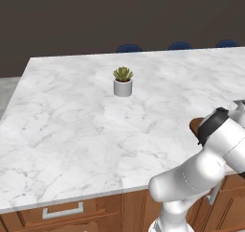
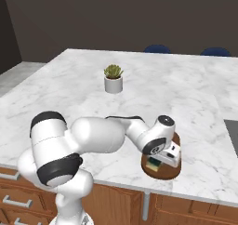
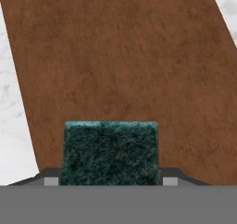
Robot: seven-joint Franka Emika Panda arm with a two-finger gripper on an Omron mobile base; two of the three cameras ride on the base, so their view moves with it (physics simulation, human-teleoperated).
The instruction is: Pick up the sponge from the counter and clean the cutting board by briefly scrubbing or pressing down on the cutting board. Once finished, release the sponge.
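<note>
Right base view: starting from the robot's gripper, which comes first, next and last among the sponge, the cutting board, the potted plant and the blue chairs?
1. Sponge: clamped in the gripper.
2. Cutting board: directly beneath, at the counter's near edge.
3. Potted plant: mid-counter, farther back and to the left.
4. Blue chairs: beyond the counter's far edge.

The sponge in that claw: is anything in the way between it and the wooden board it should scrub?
Nothing visible is. The claw holds the sponge directly over the cutting board, whose brown surface lies bare. The potted plant stands far off on the counter.
</note>
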